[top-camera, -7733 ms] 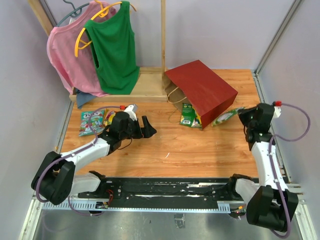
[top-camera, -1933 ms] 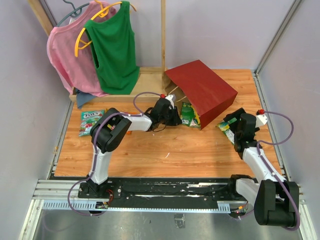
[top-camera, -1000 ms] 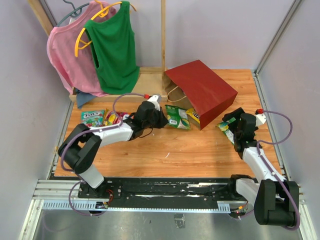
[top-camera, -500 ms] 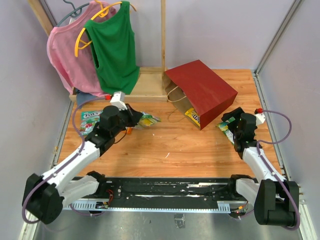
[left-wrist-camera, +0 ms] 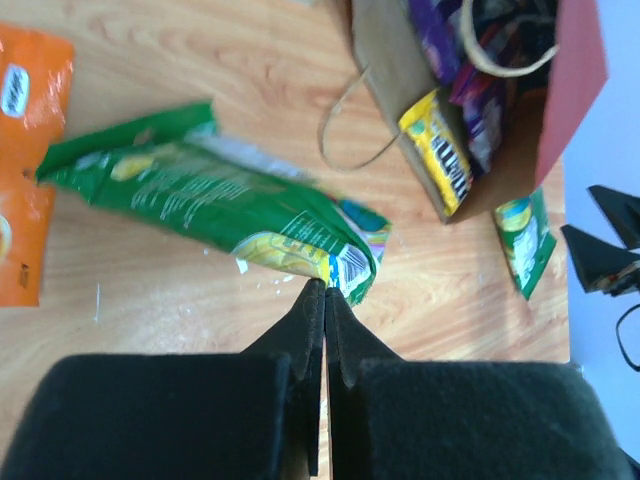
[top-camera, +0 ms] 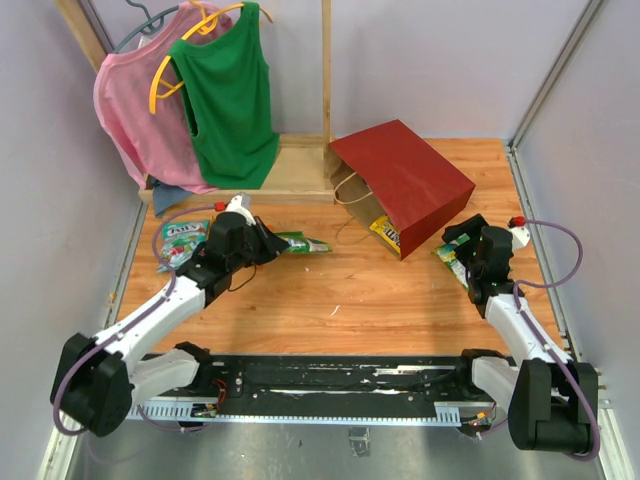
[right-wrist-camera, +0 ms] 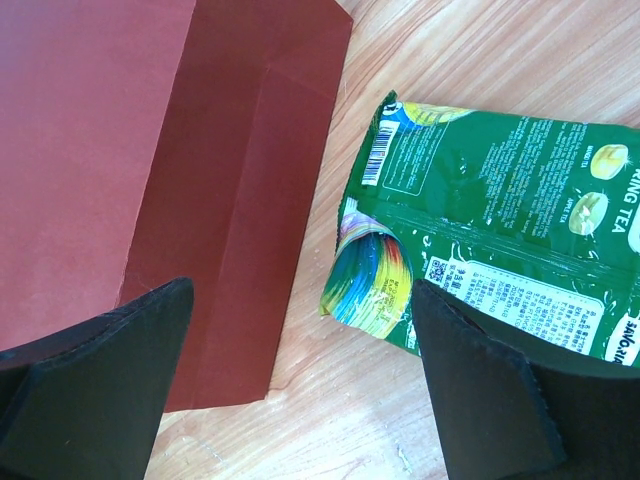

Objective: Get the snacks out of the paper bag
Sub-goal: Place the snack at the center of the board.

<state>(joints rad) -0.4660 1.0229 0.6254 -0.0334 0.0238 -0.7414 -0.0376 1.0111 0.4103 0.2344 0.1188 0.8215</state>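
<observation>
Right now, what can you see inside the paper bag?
At the paper bag's mouth, a yellow packet and purple packets show. Whatever lies deeper is covered by the bag's walls.

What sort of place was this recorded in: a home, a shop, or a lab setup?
Most likely a lab test cell, not a real room: a wooden tabletop boxed in by plain walls, robot arms bolted to a metal rail, and staged props, tops on a wooden rack and a paper bag.

- The green packet (top-camera: 300,243) is carried leftwards, away from the paper bag (top-camera: 405,180) mouth, pinched in the closed left claw (top-camera: 272,243).
- A yellow packet (top-camera: 385,232) is uncovered at that mouth.
- The right claw (top-camera: 462,252) is brought in beside the bag's right corner.
</observation>
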